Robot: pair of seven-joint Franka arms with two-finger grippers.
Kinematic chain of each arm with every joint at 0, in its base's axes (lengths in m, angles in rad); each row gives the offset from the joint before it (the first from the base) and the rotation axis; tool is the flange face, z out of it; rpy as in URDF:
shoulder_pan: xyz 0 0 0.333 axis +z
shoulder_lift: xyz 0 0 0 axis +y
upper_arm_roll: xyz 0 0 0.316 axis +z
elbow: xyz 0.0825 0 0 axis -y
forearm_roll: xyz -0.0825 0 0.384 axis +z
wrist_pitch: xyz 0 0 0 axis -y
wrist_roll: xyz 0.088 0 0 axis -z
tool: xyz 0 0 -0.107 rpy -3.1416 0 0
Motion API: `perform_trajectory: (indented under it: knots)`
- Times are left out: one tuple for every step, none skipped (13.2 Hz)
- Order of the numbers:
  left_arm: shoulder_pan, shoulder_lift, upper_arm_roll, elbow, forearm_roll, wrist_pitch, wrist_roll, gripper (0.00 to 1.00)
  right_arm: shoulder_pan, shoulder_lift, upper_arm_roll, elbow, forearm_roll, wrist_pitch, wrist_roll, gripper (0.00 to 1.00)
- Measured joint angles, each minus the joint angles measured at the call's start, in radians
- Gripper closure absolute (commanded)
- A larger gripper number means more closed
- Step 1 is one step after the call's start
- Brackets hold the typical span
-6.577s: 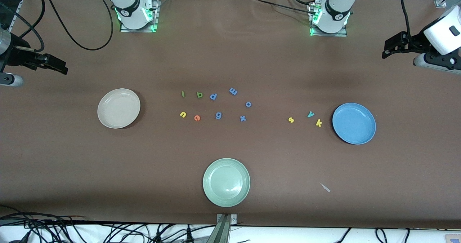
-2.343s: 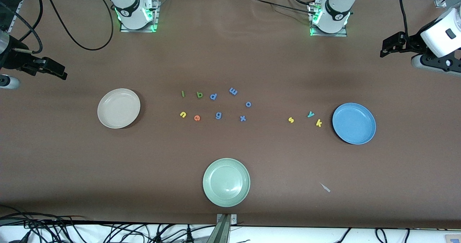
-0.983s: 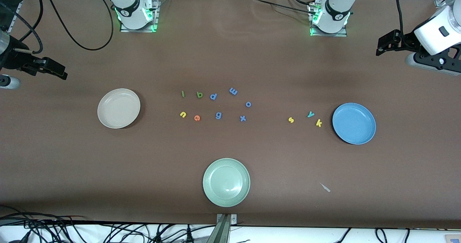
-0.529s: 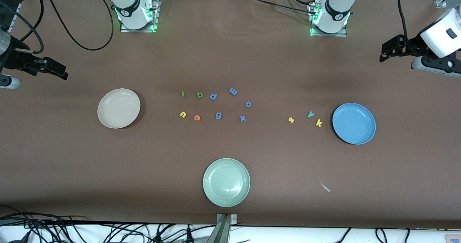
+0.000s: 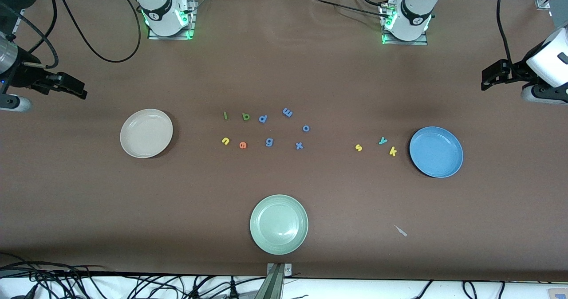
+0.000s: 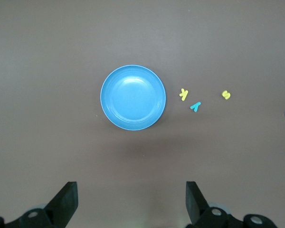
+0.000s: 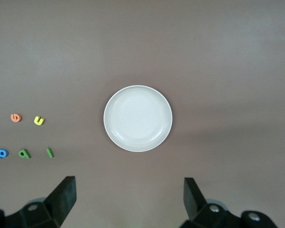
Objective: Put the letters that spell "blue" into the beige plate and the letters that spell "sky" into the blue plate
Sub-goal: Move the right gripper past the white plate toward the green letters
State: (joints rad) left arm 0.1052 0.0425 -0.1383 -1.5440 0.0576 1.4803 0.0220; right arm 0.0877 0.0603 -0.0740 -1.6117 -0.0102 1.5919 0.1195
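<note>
The beige plate (image 5: 146, 133) (image 7: 137, 118) lies toward the right arm's end, the blue plate (image 5: 436, 152) (image 6: 133, 97) toward the left arm's end. Green l (image 5: 225, 116), green b (image 5: 246, 116), yellow u (image 5: 225, 141) and orange e (image 5: 242, 145) lie mid-table. Yellow s (image 5: 358, 147), teal y (image 5: 383, 140) and yellow k (image 5: 392, 151) lie beside the blue plate. My left gripper (image 5: 488, 78) (image 6: 130, 190) hangs open and empty over bare table at the left arm's end. My right gripper (image 5: 74, 89) (image 7: 128, 185) hangs open and empty over the right arm's end.
Blue letters p (image 5: 263, 119), m (image 5: 287, 112), o (image 5: 306, 128), g (image 5: 269, 142) and x (image 5: 299, 145) lie among the mid-table letters. A pale green plate (image 5: 278, 224) sits near the front edge, with a small grey scrap (image 5: 401, 230) beside it.
My left gripper has swung out toward its end of the table. My right gripper has shifted slightly inward. Letters and plates have not moved.
</note>
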Motion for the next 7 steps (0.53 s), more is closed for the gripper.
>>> perform_trajectory:
  knots:
    - [-0.001, 0.002, -0.002, 0.0, 0.0, 0.0, -0.024, 0.0, 0.005, 0.021, 0.002, -0.001, 0.021, 0.001, 0.0, 0.0]
    - [0.0, 0.003, -0.002, 0.0, 0.0, 0.0, -0.033, 0.0, 0.008, 0.046, 0.003, -0.001, 0.053, 0.004, 0.0, 0.0]
    - [0.002, 0.003, -0.001, 0.0, 0.0, 0.0, -0.036, 0.0, 0.011, 0.075, 0.004, -0.001, 0.08, 0.009, -0.001, 0.0]
    - [0.003, 0.004, 0.0, 0.0, 0.0, 0.0, -0.037, 0.0, 0.02, 0.107, 0.005, -0.001, 0.094, 0.018, -0.003, 0.0]
    - [0.003, 0.004, 0.0, 0.0, 0.0, 0.0, -0.038, 0.0, 0.037, 0.138, 0.006, -0.002, 0.1, 0.041, -0.004, 0.0]
    - [0.003, 0.004, -0.001, 0.0, 0.0, 0.0, -0.038, 0.0, 0.065, 0.167, 0.008, -0.003, 0.102, 0.076, -0.004, 0.0]
    - [0.003, 0.004, -0.001, 0.0, 0.0, 0.0, -0.038, 0.0, 0.1, 0.195, 0.009, -0.008, 0.102, 0.115, -0.001, 0.0]
